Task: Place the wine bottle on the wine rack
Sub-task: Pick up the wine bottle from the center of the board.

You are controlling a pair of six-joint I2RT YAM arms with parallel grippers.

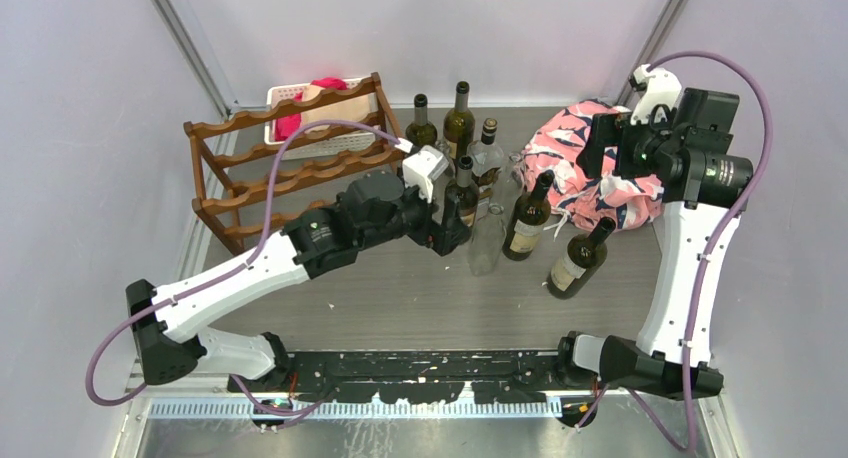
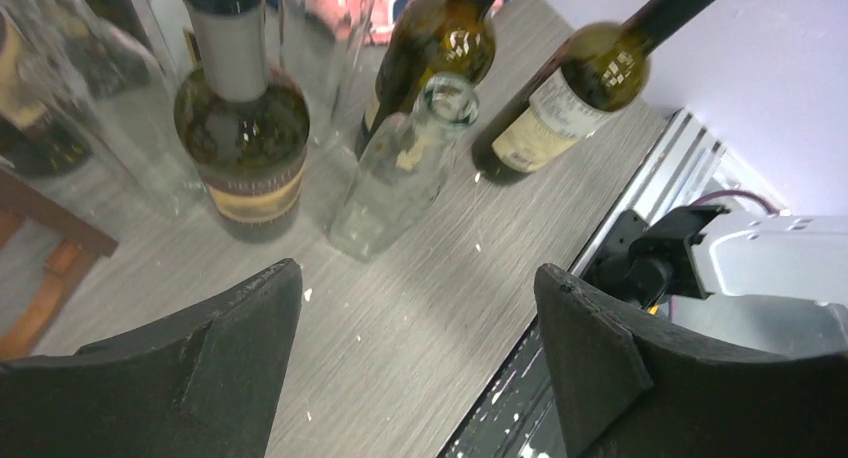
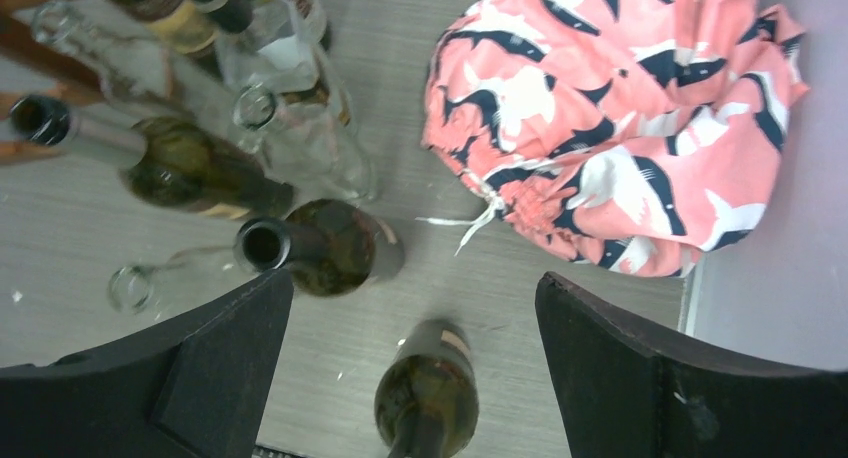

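We saw the wine rack (image 1: pixel 290 163) at the table's (image 1: pixel 400 288) far-left corner, the left gripper (image 2: pixel 415 270) wide open and empty beside the hemmed-in wine bottle (image 2: pixel 242 138), where closing in could have toppled the clear bottle (image 2: pixel 395 173) alongside, and the right gripper (image 3: pixel 412 275) gaping empty far right.

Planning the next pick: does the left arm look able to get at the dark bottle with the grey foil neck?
Probably yes. Its fingers stand open just short of that dark bottle, only bare table between. A clear bottle stands close beside it, so the fit looks tight.
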